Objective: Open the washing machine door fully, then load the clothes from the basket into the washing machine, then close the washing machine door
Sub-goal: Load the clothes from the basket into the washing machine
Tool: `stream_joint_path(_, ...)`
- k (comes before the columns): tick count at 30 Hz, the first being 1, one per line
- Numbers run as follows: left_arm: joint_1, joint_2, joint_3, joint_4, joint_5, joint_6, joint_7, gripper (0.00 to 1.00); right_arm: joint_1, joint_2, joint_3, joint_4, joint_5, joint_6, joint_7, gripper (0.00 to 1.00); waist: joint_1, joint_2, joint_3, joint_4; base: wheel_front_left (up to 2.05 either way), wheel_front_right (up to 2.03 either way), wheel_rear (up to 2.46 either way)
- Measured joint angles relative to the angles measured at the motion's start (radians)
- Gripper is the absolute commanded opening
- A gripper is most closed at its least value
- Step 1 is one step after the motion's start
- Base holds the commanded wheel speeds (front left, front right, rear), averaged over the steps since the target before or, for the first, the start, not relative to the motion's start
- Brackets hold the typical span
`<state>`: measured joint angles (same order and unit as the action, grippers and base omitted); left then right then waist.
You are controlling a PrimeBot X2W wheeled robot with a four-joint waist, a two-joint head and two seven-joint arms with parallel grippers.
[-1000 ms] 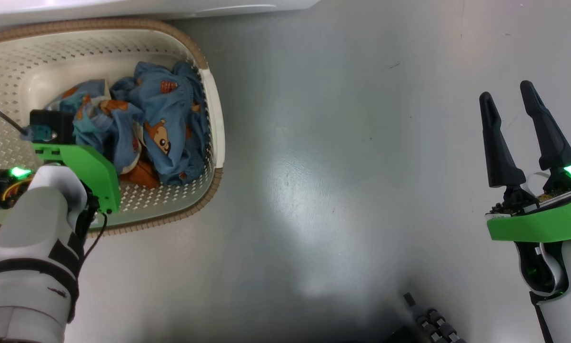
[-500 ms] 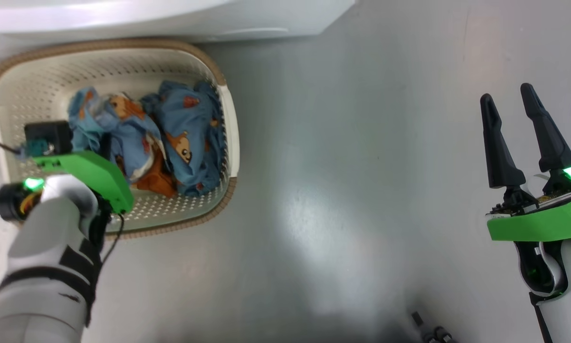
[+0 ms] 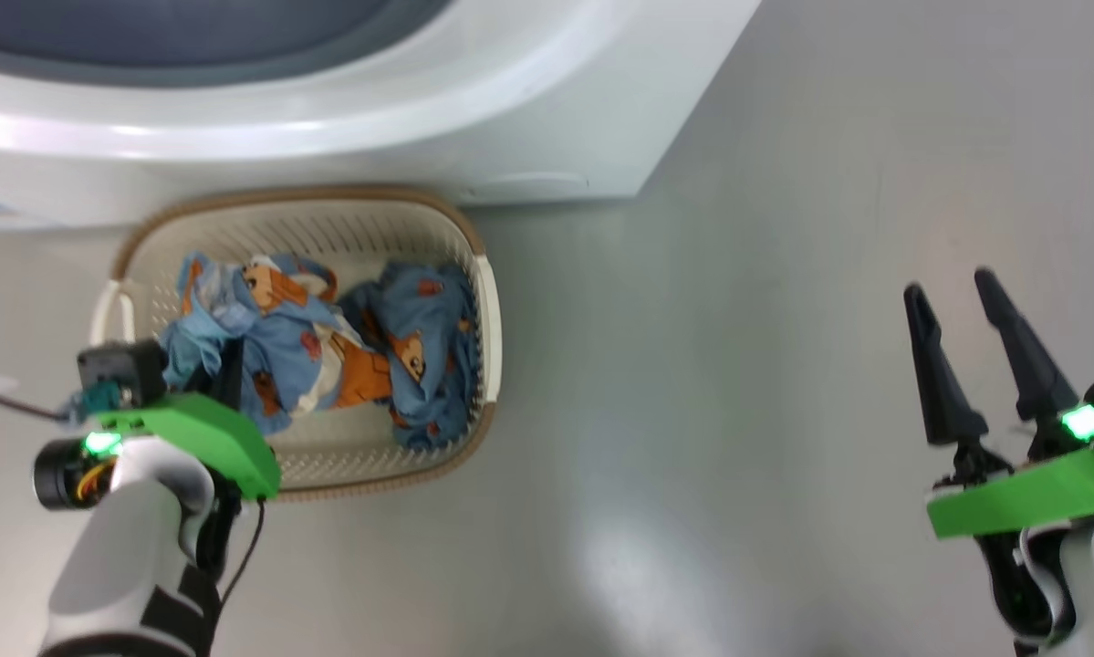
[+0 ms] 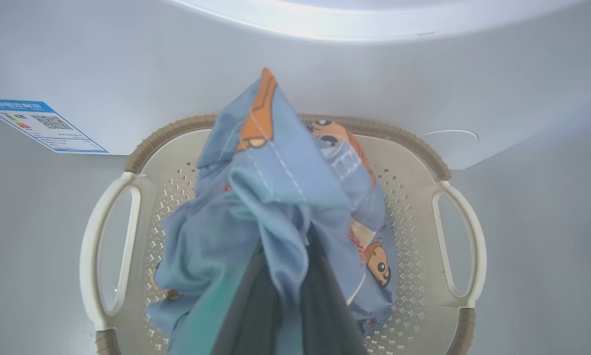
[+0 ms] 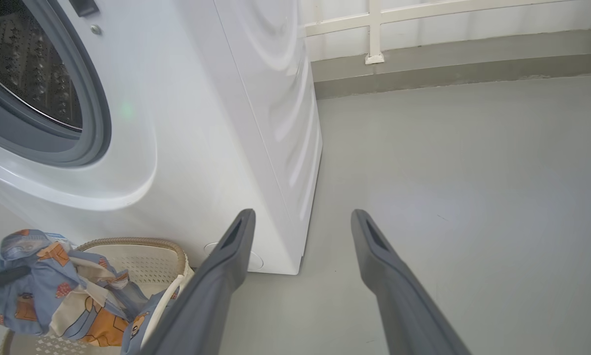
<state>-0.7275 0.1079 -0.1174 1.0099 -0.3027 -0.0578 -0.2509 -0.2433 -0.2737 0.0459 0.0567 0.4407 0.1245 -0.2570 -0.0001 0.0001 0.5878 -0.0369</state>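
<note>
Left claw (image 3: 223, 379), spread a second ago, now pinches clothes (image 3: 328, 356) above basket (image 3: 487, 310), ready for loading; right claw (image 3: 948, 285) spread.

The glossy grey floor (image 3: 738, 319) is being occupied by two things. The white washing machine (image 3: 528, 109) is being carried on it. The cream perforated basket (image 3: 489, 310) is being borne just in front of the washing machine's lower panel. A pale glare is being reflected by the floor right of the washing machine.
</note>
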Motion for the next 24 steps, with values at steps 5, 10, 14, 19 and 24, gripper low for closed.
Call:
stream_joint_path(5, 0.109, -0.003, 0.029, -0.126, 0.046, -0.01, 0.0, 0.0, 0.071, -0.001, -0.001, 0.017, 0.0, 0.0, 0.0, 1.0, -0.0001, 0.0, -0.092, 0.011, 0.0, 0.0, 0.0)
stream_joint_path(10, 0.208, -0.011, 0.052, -0.243, 0.091, -0.02, 0.0, 0.0, 0.137, -0.005, -0.004, 0.024, 0.0, 0.0, 0.0, 1.0, 0.0, 0.0, -0.18, 0.022, 0.0, 0.0, 0.0)
stream_joint_path(14, 0.295, -0.023, 0.083, -0.33, 0.11, -0.028, 0.0, 0.0, 0.181, -0.005, -0.02, 0.029, -0.001, 0.0, 0.0, 1.0, 0.0, 0.0, -0.245, 0.029, 0.0, 0.0, 0.0)
stream_joint_path(19, 0.405, -0.03, 0.119, -0.457, 0.132, -0.037, 0.0, 0.0, 0.228, -0.003, -0.025, 0.034, -0.008, 0.0, 0.0, 1.0, -0.0001, 0.0, -0.32, 0.033, 0.0, 0.0, 0.0)
stream_joint_path(24, 0.528, -0.035, 0.143, -0.596, 0.164, -0.045, 0.0, 0.0, 0.278, 0.006, -0.03, 0.035, -0.008, 0.0, 0.0, 1.0, 0.0, 0.0, -0.384, 0.033, 0.0, 0.0, 0.0)
